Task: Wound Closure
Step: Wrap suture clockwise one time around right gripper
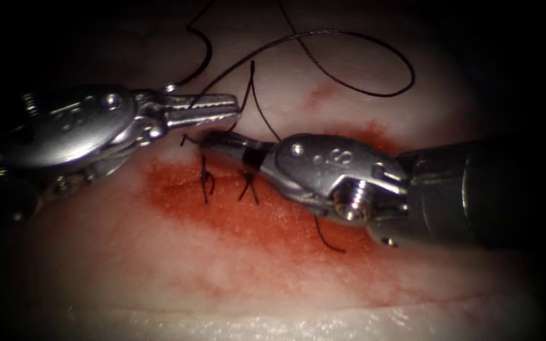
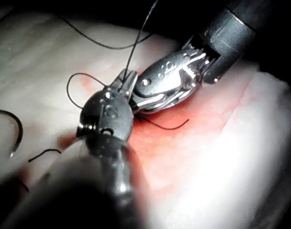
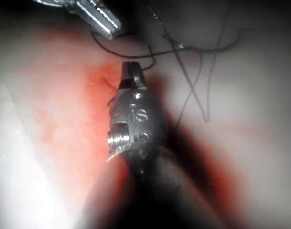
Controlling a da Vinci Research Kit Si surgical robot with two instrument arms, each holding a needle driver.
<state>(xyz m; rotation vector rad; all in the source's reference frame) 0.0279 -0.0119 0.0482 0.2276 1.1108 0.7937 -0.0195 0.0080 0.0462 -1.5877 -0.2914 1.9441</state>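
Steel left tool (image 1: 222,108) pinches thin thread (image 1: 349,44)

Left tool (image 1: 206,108): bright polished metal, ridged jaw face. Right tool (image 1: 222,144): glossy smooth metal head, matt dark shaft behind. Thread (image 1: 349,38): thin, black, matt. Tissue (image 1: 159,284): pale, moist, glistening. Red fluid (image 1: 222,215): wet stain.

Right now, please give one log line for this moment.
left tool: shut on thread | right tool: shut on thread at cut | needle: free, lying on tissue
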